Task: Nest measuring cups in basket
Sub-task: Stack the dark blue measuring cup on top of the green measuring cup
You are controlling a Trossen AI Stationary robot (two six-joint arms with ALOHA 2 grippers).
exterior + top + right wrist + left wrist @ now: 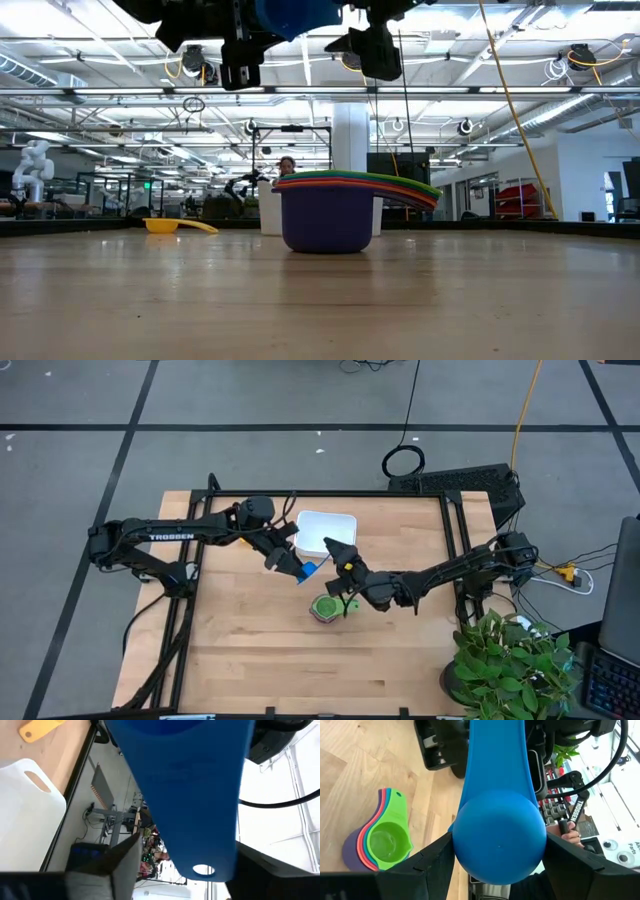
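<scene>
Blue cup point(499, 837) held in mid-air between both arms: left gripper point(290, 563) clamps its bowl, right gripper point(340, 555) closes on its handle. Judged step: a hand-over. Next, one gripper must release, then the cup goes onto the nested stack point(327, 607) near the white basket point(325, 532). Yellow cup point(165, 226) lies apart.

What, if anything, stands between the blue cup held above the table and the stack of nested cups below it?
Nothing visible does. The left gripper holds the blue cup in the air, and only bare table lies between it and the stack of nested cups.
</scene>
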